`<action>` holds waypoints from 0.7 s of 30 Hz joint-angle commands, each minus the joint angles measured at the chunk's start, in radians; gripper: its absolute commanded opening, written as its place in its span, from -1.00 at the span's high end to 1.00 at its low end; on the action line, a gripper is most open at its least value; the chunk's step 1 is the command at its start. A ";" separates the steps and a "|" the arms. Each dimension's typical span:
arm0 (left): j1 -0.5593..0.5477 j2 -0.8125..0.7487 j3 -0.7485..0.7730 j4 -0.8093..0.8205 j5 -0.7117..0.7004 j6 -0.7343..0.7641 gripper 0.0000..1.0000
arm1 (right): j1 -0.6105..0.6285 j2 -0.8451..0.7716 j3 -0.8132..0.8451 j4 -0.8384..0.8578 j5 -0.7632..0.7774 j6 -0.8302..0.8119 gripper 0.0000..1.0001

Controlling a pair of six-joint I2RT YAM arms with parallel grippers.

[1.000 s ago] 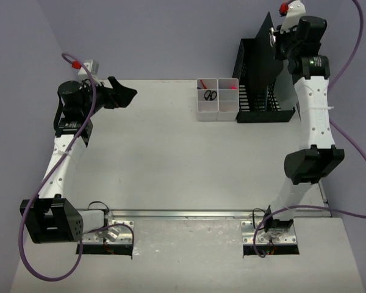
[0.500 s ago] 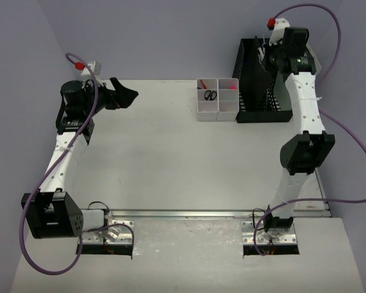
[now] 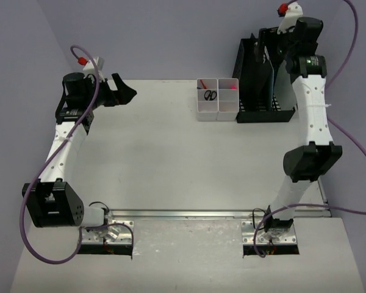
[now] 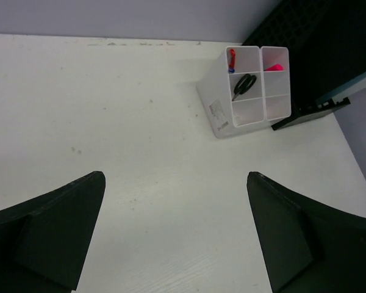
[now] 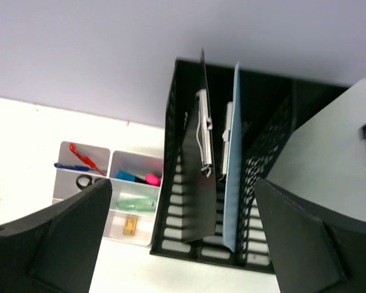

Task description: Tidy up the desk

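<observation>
The off-white desk (image 3: 171, 159) is mostly bare. At its back right stands a black mesh file rack (image 3: 256, 116) with a black clipboard (image 5: 198, 183) and a blue clipboard (image 5: 232, 159) upright in its slots, and a grey one (image 5: 329, 152) further right. My right gripper (image 3: 273, 41) hangs open just above the rack, (image 5: 182, 186) in its own view, with nothing between its fingers. My left gripper (image 3: 123, 93) hovers open over the desk's back left corner, holding nothing (image 4: 175, 177).
A white compartment bin (image 3: 218, 99) sits left of the rack, holding black scissors (image 4: 244, 85), red and blue pens (image 5: 79, 160), a pink highlighter (image 5: 151, 179) and other small items. A metal rail (image 3: 183, 213) runs along the near edge. Purple walls close off the back and sides.
My right gripper lowered the black clipboard into the rack, opened and let it go, then rose slightly. The left arm shifted a little toward the back.
</observation>
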 commanded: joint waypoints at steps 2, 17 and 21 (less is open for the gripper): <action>-0.005 0.034 0.095 -0.181 -0.129 0.117 -1.00 | -0.007 -0.327 -0.157 0.143 -0.020 -0.069 -0.98; -0.005 -0.179 -0.239 -0.213 -0.324 0.350 -1.00 | -0.008 -1.016 -1.389 0.152 -0.038 -0.081 -0.98; -0.004 -0.288 -0.339 -0.193 -0.295 0.410 -1.00 | -0.008 -1.085 -1.547 0.181 -0.007 -0.026 -0.98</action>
